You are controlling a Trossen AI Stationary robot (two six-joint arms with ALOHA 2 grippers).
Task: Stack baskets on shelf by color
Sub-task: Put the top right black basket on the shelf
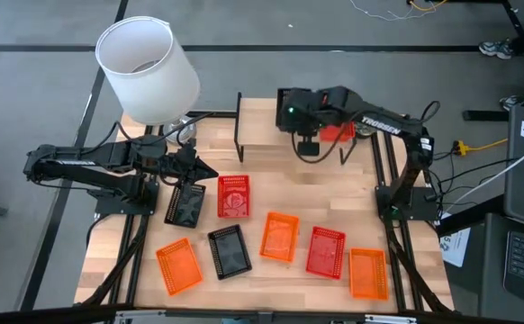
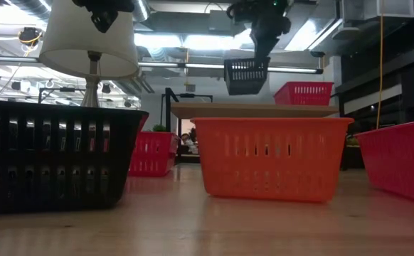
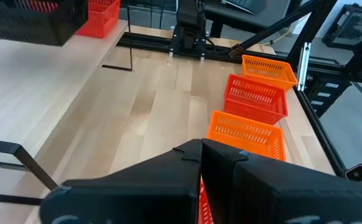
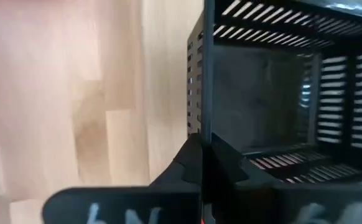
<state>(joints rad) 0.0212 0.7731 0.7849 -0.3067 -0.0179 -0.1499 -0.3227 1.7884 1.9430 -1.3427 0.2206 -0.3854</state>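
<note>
Above the shelf [image 1: 271,126] | we see right claw [image 4: 203,146] clamped on black basket's [image 2: 246,75] wall, carried clear of red basket [image 2: 304,93] | left claw [image 3: 201,158] pinched together, empty, waiting over desk [image 1: 334,193].

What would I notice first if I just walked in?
Probably the right pincer holding a black basket in the air over the shelf, where a red basket already sits. Then the big white lampshade at the table's far left, and the bright baskets scattered along the near edge.
</note>
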